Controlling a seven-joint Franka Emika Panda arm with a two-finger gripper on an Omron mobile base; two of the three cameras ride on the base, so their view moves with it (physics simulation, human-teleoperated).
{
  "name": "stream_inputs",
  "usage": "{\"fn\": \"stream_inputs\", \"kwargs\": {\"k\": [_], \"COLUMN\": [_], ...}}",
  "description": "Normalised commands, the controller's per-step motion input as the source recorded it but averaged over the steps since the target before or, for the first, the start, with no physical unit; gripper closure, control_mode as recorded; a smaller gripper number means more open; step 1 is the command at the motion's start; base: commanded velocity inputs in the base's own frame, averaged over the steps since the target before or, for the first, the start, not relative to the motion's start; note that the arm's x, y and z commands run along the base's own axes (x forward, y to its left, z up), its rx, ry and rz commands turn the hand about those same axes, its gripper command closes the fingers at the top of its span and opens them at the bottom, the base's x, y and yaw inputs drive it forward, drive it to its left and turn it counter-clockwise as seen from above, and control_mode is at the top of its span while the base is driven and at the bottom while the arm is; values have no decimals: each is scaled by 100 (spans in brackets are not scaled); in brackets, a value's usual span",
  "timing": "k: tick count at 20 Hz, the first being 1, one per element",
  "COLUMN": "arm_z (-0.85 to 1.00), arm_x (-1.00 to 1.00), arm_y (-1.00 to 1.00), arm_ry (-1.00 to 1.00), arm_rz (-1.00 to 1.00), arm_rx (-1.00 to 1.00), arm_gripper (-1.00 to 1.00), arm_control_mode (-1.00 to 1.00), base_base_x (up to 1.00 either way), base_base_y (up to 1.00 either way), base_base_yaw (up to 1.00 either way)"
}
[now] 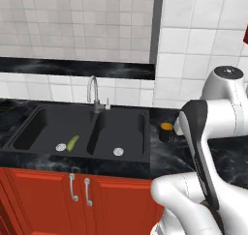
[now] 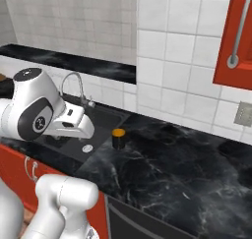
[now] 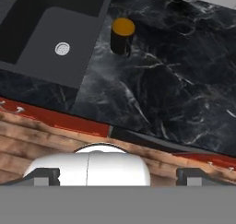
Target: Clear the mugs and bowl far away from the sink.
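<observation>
At the upper middle of the hand view we see the mug (image 3: 122,36), black outside and orange inside, upright on the dark marble table (image 3: 184,89) just beside the sink (image 3: 50,34). Our claw (image 3: 117,176) hangs released at the bottom edge, well apart from the mug. In the left base view a green vegetable (image 1: 72,142) lies in the sink's left basin.

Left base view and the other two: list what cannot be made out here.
- sink: the arm's white body covers most of it in the right base view.
- Green item in the left basin: too small to identify.
- fingers: cut off at the bottom of the hand view.
</observation>
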Motion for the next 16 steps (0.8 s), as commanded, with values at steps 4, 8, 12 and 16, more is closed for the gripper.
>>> {"fn": "stream_inputs", "kwargs": {"k": [4, 8, 12, 16], "arm_z": [0, 0, 0, -11], "arm_x": [0, 0, 0, 98], "arm_y": [0, 0, 0, -79], "arm_ry": [0, 0, 0, 12], "arm_rz": [0, 0, 0, 18], "arm_rx": [0, 0, 0, 7], "arm_gripper": [-100, -100, -100, -100], "arm_control_mode": [100, 100, 100, -100], "base_base_x": [79, 86, 98, 0], "base_base_y": [-88, -78, -74, 0], "base_base_yaw": [28, 25, 22, 0]}}
